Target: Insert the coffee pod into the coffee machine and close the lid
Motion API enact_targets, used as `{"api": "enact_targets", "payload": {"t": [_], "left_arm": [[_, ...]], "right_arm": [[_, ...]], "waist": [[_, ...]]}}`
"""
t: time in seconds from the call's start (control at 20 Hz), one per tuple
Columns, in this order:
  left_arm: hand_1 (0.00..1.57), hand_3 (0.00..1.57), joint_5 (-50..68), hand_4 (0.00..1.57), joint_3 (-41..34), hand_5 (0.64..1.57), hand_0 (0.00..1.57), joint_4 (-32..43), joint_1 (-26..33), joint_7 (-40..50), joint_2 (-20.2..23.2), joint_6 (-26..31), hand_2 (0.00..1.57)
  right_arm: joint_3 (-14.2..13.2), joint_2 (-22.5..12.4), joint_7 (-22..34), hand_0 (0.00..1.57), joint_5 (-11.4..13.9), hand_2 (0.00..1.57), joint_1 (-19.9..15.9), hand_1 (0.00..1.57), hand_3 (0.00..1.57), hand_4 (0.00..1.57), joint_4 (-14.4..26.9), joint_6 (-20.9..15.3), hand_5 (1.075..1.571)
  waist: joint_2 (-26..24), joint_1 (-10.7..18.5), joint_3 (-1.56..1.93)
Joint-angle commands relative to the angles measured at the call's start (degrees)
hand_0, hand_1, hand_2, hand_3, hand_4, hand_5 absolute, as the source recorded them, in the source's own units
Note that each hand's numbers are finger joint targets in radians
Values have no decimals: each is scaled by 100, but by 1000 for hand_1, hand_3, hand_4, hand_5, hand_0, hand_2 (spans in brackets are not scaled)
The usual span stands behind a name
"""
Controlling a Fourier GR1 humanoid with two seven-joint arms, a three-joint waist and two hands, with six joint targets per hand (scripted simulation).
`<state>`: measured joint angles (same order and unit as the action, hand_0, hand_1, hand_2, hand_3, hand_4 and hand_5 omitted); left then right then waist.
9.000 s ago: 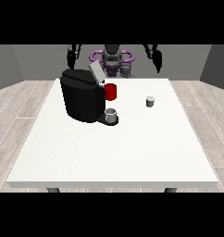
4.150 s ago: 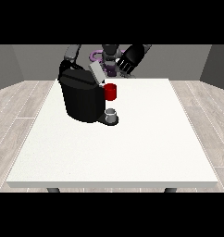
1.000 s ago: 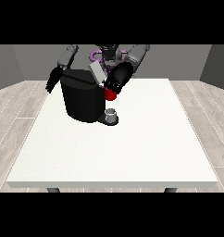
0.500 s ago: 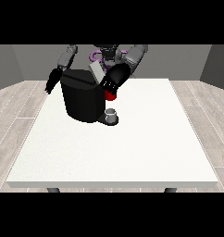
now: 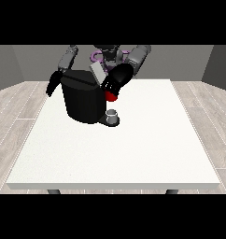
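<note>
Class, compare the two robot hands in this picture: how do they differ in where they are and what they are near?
The hand at the view's right is over the front top of the coffee machine, above its red part; the hand at the view's left hangs beside the machine's outer side, over the table edge. The right-side one sits higher, the left-side one lower. Both are black.

The boxy black coffee machine (image 5: 84, 100) blocks the white table's (image 5: 133, 144) far-left part, while bare tabletop spreads around it.

Coffee machine (image 5: 83, 99) on table (image 5: 133, 149), far-left.
</note>
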<state>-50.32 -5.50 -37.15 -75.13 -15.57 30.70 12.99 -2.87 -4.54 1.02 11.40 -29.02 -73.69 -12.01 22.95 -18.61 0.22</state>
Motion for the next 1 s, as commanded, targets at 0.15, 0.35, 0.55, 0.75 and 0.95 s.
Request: {"api": "enact_targets", "payload": {"t": [0.15,0.35,0.55,0.75,0.95], "left_arm": [[0,537,-335,0,125,1571,0,136,2,173,15,-302,668],[0,474,-215,0,-40,1571,0,262,-49,-313,385,-138,565],[0,381,-260,0,22,1571,0,201,-47,-157,192,-87,481],[0,199,-196,0,42,1571,0,171,331,-109,9,78,299],[0,0,-148,0,181,1571,0,-50,600,294,-687,145,0]], "right_arm": [[36,-10,173,0,16,0,-115,0,0,87,-37,40,1571],[119,110,185,0,177,0,-70,0,0,147,-169,-192,1571],[-58,-54,106,0,69,0,-21,0,0,0,116,-60,1571],[-220,-101,-181,0,-178,0,390,0,0,153,336,131,1571],[-423,-40,-340,0,-226,0,629,0,0,0,875,-27,1571]], "waist": [[-6,-120,-20],[146,-21,-21],[-39,65,-19],[-513,321,-18],[-1054,770,-16]]}}
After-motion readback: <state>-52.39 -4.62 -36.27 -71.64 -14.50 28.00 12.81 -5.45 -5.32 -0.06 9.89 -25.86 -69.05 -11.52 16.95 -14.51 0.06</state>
